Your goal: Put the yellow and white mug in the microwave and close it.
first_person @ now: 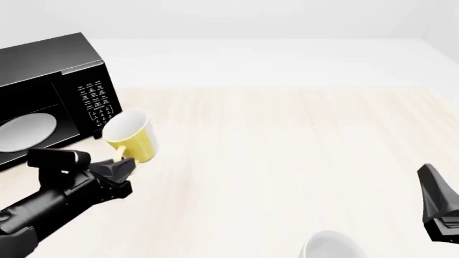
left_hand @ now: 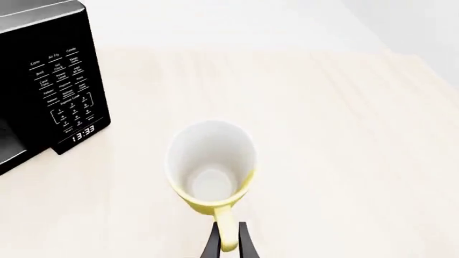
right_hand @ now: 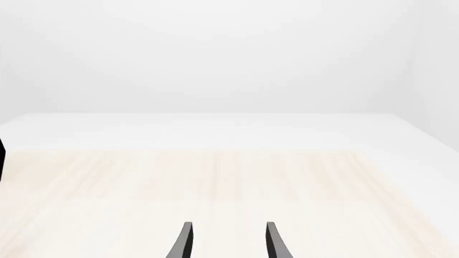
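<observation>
The yellow and white mug (first_person: pixel 130 137) hangs tilted above the table, just right of the microwave (first_person: pixel 50 91). My left gripper (first_person: pixel 128 160) is shut on its yellow handle (left_hand: pixel 227 236); the left wrist view looks into the white inside of the mug (left_hand: pixel 212 164). The black microwave (left_hand: pixel 50 80) shows its button panel and a clock reading 13:33. Its front stands open, and the white round plate (first_person: pixel 25 131) lies inside. My right gripper (right_hand: pixel 227 242) is open and holds nothing; its arm (first_person: pixel 439 207) stays at the right edge of the front view.
The rim of a white-grey mug (first_person: pixel 331 244) peeks in at the bottom of the front view, near the right arm. The light wooden table (first_person: pixel 287 150) ends in a white surface behind.
</observation>
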Tool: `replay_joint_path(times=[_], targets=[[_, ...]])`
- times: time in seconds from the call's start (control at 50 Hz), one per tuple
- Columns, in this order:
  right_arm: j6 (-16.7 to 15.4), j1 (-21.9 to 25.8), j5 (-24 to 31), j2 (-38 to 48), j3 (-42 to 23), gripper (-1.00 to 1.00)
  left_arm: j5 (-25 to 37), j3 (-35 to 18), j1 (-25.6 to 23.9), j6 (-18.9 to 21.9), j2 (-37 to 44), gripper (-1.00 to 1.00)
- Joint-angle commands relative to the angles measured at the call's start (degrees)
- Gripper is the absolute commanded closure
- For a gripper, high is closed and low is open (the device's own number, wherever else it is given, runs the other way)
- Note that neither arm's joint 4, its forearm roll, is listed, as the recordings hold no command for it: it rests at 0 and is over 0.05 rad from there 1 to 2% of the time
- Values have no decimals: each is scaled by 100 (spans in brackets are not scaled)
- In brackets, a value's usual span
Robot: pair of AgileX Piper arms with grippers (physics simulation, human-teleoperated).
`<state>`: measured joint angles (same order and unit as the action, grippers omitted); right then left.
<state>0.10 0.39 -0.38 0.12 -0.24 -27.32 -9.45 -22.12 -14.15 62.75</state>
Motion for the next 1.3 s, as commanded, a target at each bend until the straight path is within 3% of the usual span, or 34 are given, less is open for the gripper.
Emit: replay_joint_path(times=[0.02, 0.54, 0.8, 1.3], targets=[[-1, -1, 0, 0, 0, -100, 618, 75, 488, 203, -900, 100], [1, 0, 1, 0, 0, -100, 1178, 223, 1984, 266, -1753, 100], [1, 0, 0, 0, 0, -100, 1110, 291, 2811, 296, -1733, 100], [1, 0, 0, 0, 0, -100, 580, 219, 3625, 401, -1216, 100]])
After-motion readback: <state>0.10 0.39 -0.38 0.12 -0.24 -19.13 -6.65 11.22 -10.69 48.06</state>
